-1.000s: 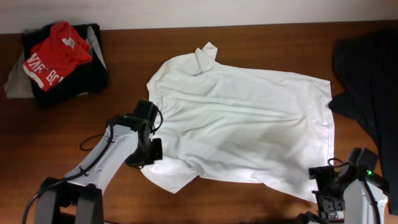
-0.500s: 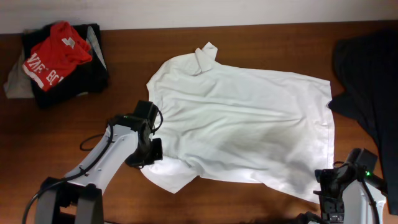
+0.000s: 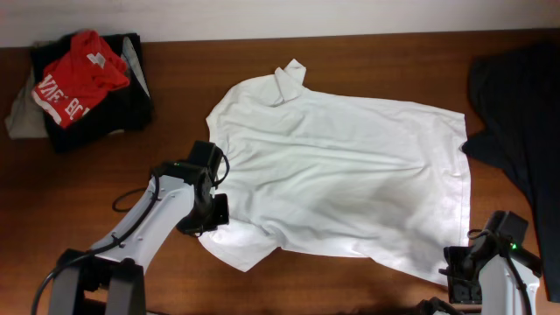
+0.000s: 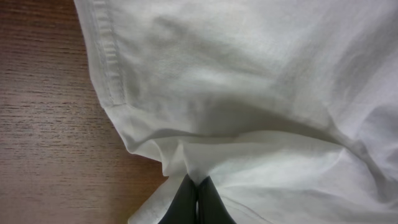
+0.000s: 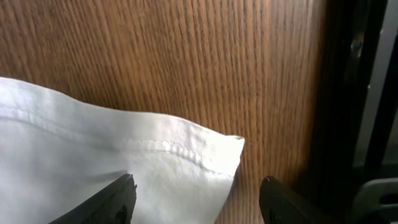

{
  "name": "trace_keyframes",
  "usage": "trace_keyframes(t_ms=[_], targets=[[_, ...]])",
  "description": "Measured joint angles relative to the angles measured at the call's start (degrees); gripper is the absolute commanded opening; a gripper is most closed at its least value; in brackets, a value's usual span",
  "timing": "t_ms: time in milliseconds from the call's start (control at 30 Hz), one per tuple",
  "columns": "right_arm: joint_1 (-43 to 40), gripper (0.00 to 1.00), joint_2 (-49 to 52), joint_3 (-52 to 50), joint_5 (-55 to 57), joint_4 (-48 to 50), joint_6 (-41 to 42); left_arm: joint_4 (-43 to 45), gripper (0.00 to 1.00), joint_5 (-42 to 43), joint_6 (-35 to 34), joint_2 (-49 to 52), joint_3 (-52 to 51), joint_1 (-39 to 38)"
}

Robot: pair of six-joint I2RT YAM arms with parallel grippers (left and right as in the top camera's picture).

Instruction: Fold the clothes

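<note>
A large white collared shirt (image 3: 341, 179) lies spread out across the middle of the wooden table. My left gripper (image 3: 213, 217) is at the shirt's left sleeve near the front; in the left wrist view its jaws (image 4: 197, 190) are shut on a pinched fold of the white shirt (image 4: 249, 93). My right gripper (image 3: 457, 273) is at the shirt's front right hem corner. In the right wrist view its jaws (image 5: 198, 190) are open, with the shirt's hem corner (image 5: 155, 155) between them on the table.
A pile of red, black and grey garments (image 3: 79, 79) sits at the back left. A dark garment (image 3: 516, 105) lies at the right edge. The table's front edge (image 5: 336, 93) is right beside the right gripper.
My right gripper has moved only slightly, at the shirt's front right hem corner. The left arm has not moved.
</note>
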Motion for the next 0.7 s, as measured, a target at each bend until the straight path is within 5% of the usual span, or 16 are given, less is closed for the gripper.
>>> trace_keyframes(t_ms=[300, 433, 600, 700], targets=[[0.0, 0.65, 5.7, -0.2, -0.5, 4.1, 0.0, 0.4, 0.01, 0.0, 0.0, 0.0, 0.0, 0.0], [0.0, 0.31, 7.0, 0.2, -1.4, 5.2, 0.2, 0.5, 0.01, 0.0, 0.0, 0.0, 0.0, 0.0], [0.0, 0.04, 7.8, 0.5, -2.2, 6.2, 0.2, 0.5, 0.01, 0.0, 0.0, 0.0, 0.0, 0.0], [0.0, 0.04, 7.9, 0.7, -2.1, 5.5, 0.1, 0.2, 0.01, 0.0, 0.0, 0.0, 0.3, 0.0]])
